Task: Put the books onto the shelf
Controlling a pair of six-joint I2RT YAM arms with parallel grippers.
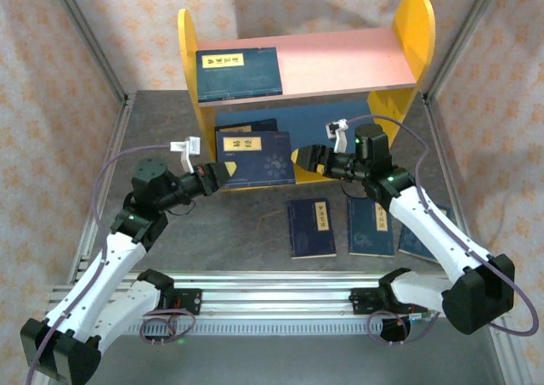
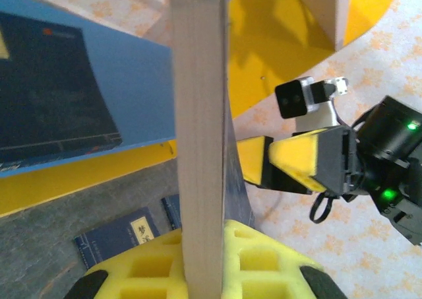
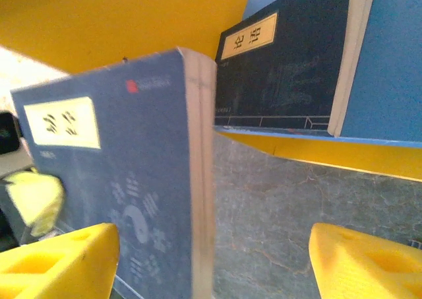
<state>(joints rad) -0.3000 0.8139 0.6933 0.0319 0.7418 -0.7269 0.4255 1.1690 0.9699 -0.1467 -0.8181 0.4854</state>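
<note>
A navy book [image 1: 255, 158] with a yellow label stands tilted in front of the shelf [image 1: 340, 62], level with its blue lower board. My left gripper [image 1: 218, 173] is shut on the book's left edge; its yellow pads [image 2: 264, 259] pinch the pale page edge [image 2: 201, 134]. My right gripper [image 1: 304, 159] is open at the book's right edge, with the cover [image 3: 125, 193] close to its left finger [image 3: 59, 259] and a wide gap to the right finger. One book [image 1: 239, 70] lies on the pink upper board. Another book [image 3: 283, 61] lies on the blue board.
Three more navy books [image 1: 311, 227], [image 1: 371, 226], [image 1: 421, 240] lie flat on the grey table in front of the shelf, under the right arm. Metal frame posts stand at both sides. A rail crosses the near edge by the arm bases.
</note>
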